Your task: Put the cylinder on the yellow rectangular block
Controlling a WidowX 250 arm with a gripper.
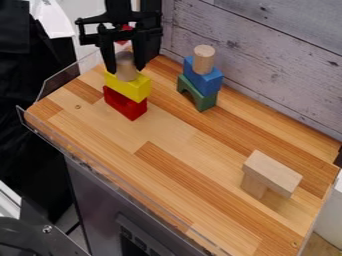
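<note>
I have the arm coming in over the far left of the surface from the top edge of my camera view, with the black pincer hanging nearly straight down from it. Its crosspiece sits above the work, and its two fingers point downward, one on each side of the cylinder. From here I read the pincer as closed on that plain wooden cylinder, gripping it by the sides. The cylinder stands upright with its lower end at the top of the yellow rectangular block, which lies on a red block. The fingertips are low, close to the yellow top. Beside this stack, nearer the wall of grey planks, I see a green arch block with a blue block on it and a second wooden cylinder upright on top of that. Well apart, towards the right end, a plain oblong block lies across a smaller wooden support, overhanging it. A clear guard runs along the surface's left edge, and a dark cabinet stands below the near side.
</note>
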